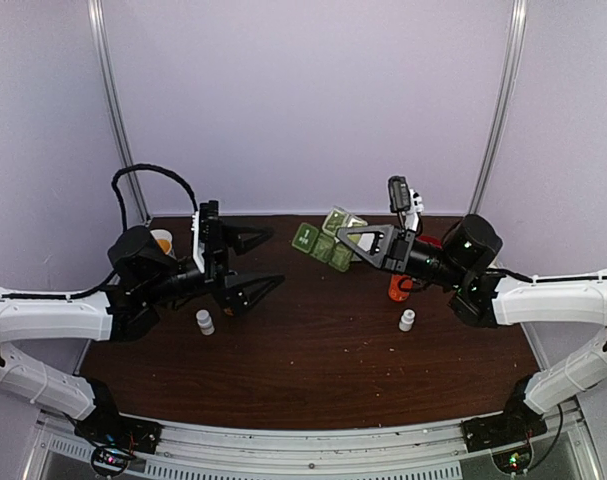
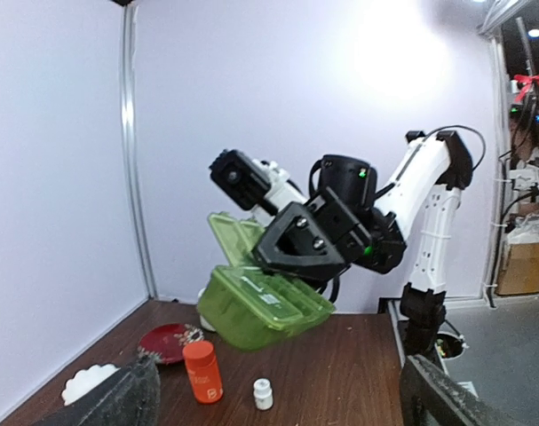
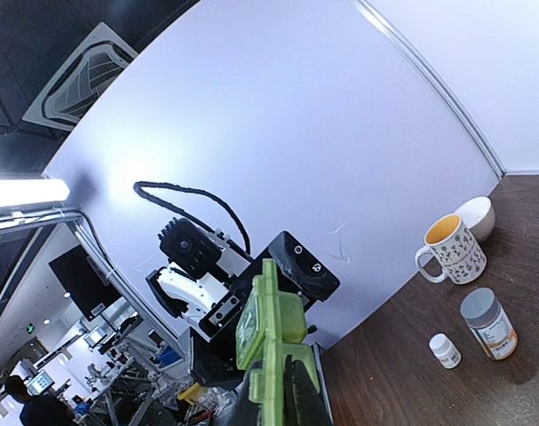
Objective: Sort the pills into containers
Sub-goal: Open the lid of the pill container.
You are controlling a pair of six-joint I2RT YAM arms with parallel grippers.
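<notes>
Pill box (image 1: 309,238) aloft in narrow right pincer (image 1: 345,241), long axis left-right; left pincer (image 1: 275,258) wide.

A: Any pills in the box (image 2: 260,306)?
B: Can't tell. Its green walls are cloudy, and specks that small are lost in every view.
A: The orange bottle (image 1: 397,291)?
B: From above, partly hidden under the right gripper (image 1: 345,243).
A: And its wrist view?
B: The box's lower end and the jaws run off the bottom edge. From above, the mug (image 1: 163,240) sits half behind the left arm (image 1: 143,265).
</notes>
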